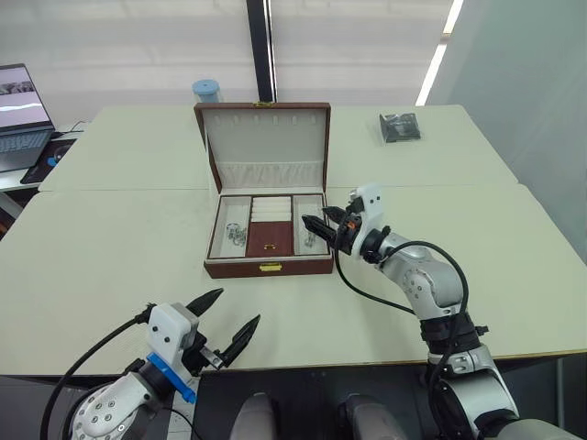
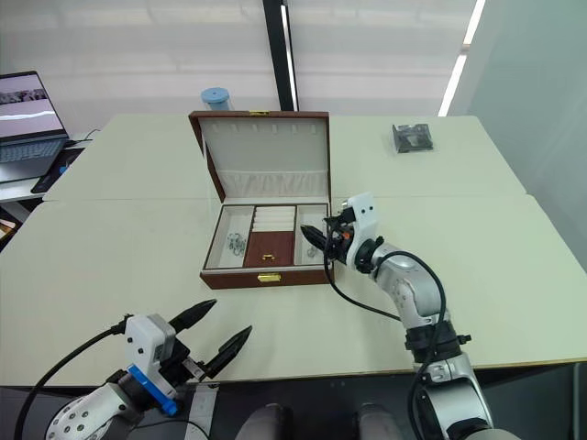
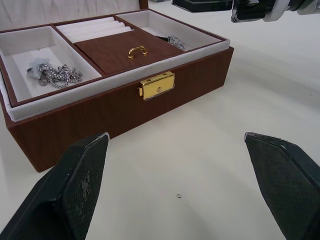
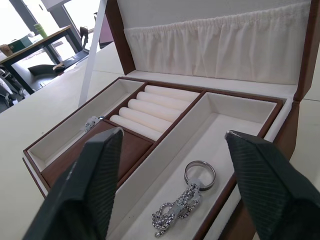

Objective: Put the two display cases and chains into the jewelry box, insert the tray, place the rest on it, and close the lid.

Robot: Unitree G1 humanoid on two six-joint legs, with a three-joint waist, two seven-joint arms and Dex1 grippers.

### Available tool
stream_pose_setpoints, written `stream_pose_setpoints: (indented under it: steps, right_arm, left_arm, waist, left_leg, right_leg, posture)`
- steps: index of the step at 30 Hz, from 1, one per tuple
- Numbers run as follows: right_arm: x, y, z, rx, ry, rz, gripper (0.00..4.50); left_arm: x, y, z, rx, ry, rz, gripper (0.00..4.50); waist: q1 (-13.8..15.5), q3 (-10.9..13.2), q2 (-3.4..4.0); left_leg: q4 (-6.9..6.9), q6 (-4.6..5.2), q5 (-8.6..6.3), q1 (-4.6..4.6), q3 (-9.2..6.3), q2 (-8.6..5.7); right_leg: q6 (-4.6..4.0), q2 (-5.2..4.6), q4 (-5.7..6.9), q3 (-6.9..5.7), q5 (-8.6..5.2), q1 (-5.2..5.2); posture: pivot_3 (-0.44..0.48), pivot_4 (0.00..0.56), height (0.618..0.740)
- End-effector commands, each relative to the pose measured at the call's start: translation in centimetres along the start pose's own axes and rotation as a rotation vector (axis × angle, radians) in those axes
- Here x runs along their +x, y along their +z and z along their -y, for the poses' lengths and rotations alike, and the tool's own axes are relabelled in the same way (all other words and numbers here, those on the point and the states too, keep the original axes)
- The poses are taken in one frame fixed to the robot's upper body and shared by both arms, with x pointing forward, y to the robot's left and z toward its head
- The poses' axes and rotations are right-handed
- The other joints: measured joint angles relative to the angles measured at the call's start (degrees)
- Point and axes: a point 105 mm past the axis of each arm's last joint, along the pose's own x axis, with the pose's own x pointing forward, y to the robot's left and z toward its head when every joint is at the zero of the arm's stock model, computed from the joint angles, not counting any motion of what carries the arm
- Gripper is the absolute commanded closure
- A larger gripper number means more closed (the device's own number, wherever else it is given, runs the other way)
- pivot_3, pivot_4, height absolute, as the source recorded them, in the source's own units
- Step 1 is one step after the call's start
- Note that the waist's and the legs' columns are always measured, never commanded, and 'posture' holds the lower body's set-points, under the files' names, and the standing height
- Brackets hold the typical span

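Tray (image 1: 269, 225) already seated in the jewelry box (image 1: 268, 266), right gripper (image 1: 315, 227) hovering wide and empty over its right compartment, left gripper (image 1: 226, 323) spread near the table edge; next, swing the upright lid (image 1: 264, 137) shut.

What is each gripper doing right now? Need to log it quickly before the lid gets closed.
Left gripper: open, holding nothing, over the table in front of the jewelry box.
Right gripper: open, empty, at the tray's right compartment.
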Motion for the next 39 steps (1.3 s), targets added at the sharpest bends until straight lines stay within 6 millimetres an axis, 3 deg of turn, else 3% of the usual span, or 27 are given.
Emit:
stream_pose_setpoints:
  steps: [1,4,11,18,23,30,39]
  right_arm:
    - [-1.5,2.6,-0.3,-0.103,0.06,0.087,0.01]
    - [-3.4,3.1,1.2,-0.154,0.07,0.084,0.01]
    - [-9.4,2.0,3.5,-0.266,0.173,-0.061,0.01]
    - [-14.1,1.3,7.0,-0.383,0.093,-0.186,0.01]
    - [-16.8,0.4,8.7,-0.435,0.023,-0.252,0.01]
    - [-19.3,-0.5,9.4,-0.443,-0.053,-0.276,0.01]
    - [-20.1,-1.1,9.3,-0.43,-0.095,-0.276,0.01]
  left_arm:
    - [0.1,1.1,-0.3,-0.028,0.004,0.016,0.0]
    - [0.0,1.0,-1.3,-0.079,0.017,-0.023,0.0]
    - [-1.3,1.2,-6.1,-0.078,0.074,-0.112,0.0]
    - [-3.7,3.0,-12.9,0.028,0.198,-0.142,0.0]
    - [-5.0,3.8,-15.7,0.07,0.232,-0.189,0.0]
    - [-5.4,4.9,-18.4,0.102,0.258,-0.219,0.0]
    - [-5.2,5.1,-18.6,0.113,0.241,-0.233,0.0]
  waist:
    - [0.1,0.03,0.04]
    - [0.17,0.03,0.04]
    - [-0.02,0.12,0.18]
    - [0.11,0.18,0.25]
    - [0.13,0.21,0.25]
    - [0.08,0.23,0.29]
    - [0.01,0.24,0.29]
  left_leg:
    - [0.0,0.0,0.0,-0.01,0.0,-0.01]
    - [0.01,0.0,0.0,-0.03,-0.01,-0.04]
    - [0.0,0.01,0.0,-0.01,-0.04,-0.03]
    - [0.0,0.0,0.0,0.01,-0.03,0.02]
    - [0.0,0.0,0.0,-0.01,0.07,-0.03]
    - [-0.01,0.0,0.0,0.0,0.03,0.01]
    - [-0.02,0.0,0.0,0.0,0.08,0.0]
  right_leg:
    - [0.0,0.0,0.0,0.0,0.0,0.0]
    - [0.0,-0.02,-0.02,-0.01,0.0,0.01]
    - [0.0,0.0,-0.04,-0.04,0.0,0.02]
    - [0.0,0.11,-0.04,-0.03,0.0,0.0]
    - [0.01,-0.01,-0.08,0.01,-0.01,0.0]
    - [0.0,0.0,-0.05,-0.03,-0.01,0.0]
    - [0.01,-0.02,-0.04,0.0,-0.01,-0.01]
  posture:
    - [0.0,0.15,0.74]
    - [0.0,0.15,0.74]
    - [0.0,0.15,0.74]
    - [0.0,0.15,0.74]
    - [0.0,0.15,0.74]
    - [0.0,0.15,0.74]
    - [0.0,0.15,0.74]
